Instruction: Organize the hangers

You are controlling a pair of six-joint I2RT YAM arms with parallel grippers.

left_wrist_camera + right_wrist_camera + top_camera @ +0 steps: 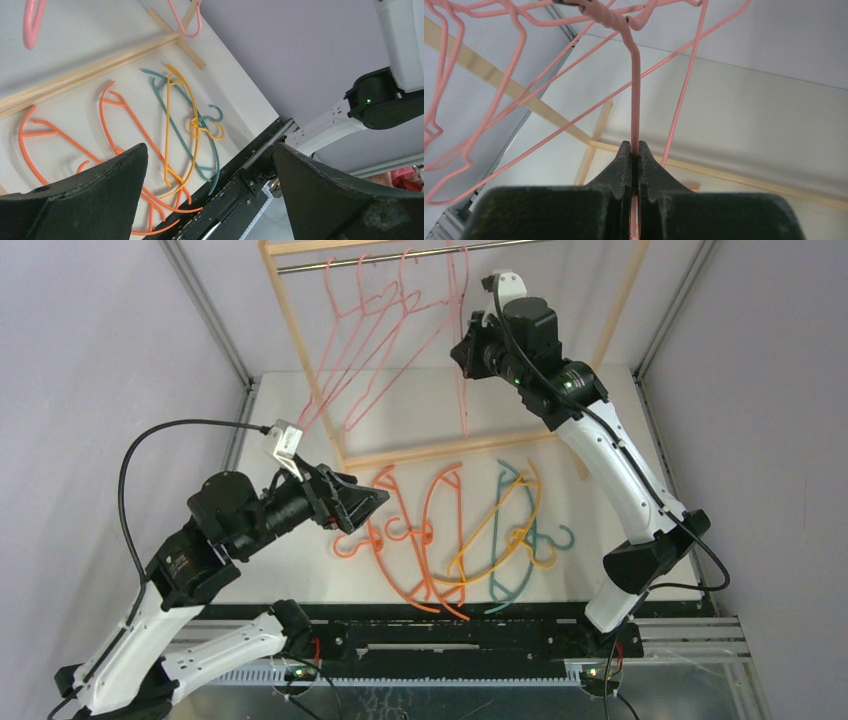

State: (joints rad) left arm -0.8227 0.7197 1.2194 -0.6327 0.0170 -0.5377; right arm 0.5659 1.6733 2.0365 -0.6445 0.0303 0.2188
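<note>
Right wrist view has our right gripper (pixel 635 150) pinched tight on the thin wire of a pink hanger (pixel 636 90), up beside the other pink hangers (pixel 380 330) on the rack's rod (pixel 420 256); we can't quite tell whether its hook is seated.

Our left gripper (pixel 210 148) hangs wide apart over the orange hangers (pixel 101 115), yellow-orange hanger (pixel 167 135) and teal hanger (pixel 176 127), interlaced on the table (pixel 70 110).

Releasing too soon could drop the pink hanger, and its wire might twist and snag neighbours.

White table (pixel 620 440) before my arm bases. Flat on it: orange hangers (pixel 410 540), overlapped; to their right, yellow-orange hanger (pixel 497 525) crossing teal hanger (pixel 527 570). Behind them, wooden rack base (pixel 450 449).
</note>
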